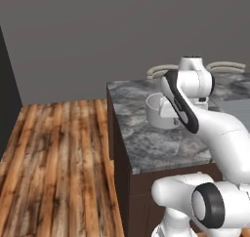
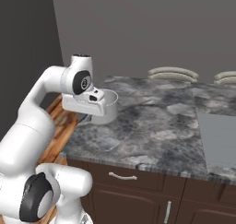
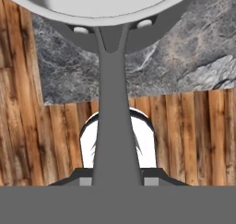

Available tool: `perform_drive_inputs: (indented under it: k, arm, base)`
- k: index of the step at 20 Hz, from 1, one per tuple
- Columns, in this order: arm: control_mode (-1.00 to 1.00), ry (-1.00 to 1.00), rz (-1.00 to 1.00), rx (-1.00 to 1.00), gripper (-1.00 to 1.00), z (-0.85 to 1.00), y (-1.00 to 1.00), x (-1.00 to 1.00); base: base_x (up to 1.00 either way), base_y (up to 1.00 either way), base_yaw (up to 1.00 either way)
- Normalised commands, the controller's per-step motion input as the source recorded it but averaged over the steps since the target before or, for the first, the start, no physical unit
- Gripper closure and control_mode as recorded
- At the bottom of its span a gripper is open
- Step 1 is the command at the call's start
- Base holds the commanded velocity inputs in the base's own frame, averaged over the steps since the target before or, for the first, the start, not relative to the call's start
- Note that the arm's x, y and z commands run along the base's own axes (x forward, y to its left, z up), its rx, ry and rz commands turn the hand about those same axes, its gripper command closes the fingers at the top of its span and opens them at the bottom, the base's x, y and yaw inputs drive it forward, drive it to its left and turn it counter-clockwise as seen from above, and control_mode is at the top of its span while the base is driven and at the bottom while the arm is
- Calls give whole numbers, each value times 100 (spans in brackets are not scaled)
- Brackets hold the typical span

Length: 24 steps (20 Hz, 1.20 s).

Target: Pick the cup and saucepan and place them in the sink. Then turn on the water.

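gripper [image 3: 116, 181] clamping saucepan [image 3: 110, 15] handle (lifted) — unlabelled

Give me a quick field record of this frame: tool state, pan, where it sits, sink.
tool: shut on the long grey handle of the shiny silver-grey round metal saucepan
saucepan position: near the left end of the grey marbled stone counter, handle reaching out past the counter edge over the wooden plank floor
saucepan contents: pale interior, looks empty
lifted or resting: cannot tell
sink: grey recessed basin at the counter's right end, well apart from the saucepan
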Motion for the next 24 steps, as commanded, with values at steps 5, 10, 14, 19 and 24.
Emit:
perform_drive_inputs:
  k: [5,10,14,19,24]
  arm:
    - [-100,0,0,0,100,1,0,-21]
    - [-100,0,0,0,100,0,0,-13]
    - [-100,0,0,0,100,0,0,-5]
    - [-100,0,0,0,100,0,0,0]
    - [-100,0,0,0,100,0,0,0]
  base:
    - [0,0,0]
    - [0,0,0]
    - [0,0,0]
    - [0,0,0]
    - [0,0,0]
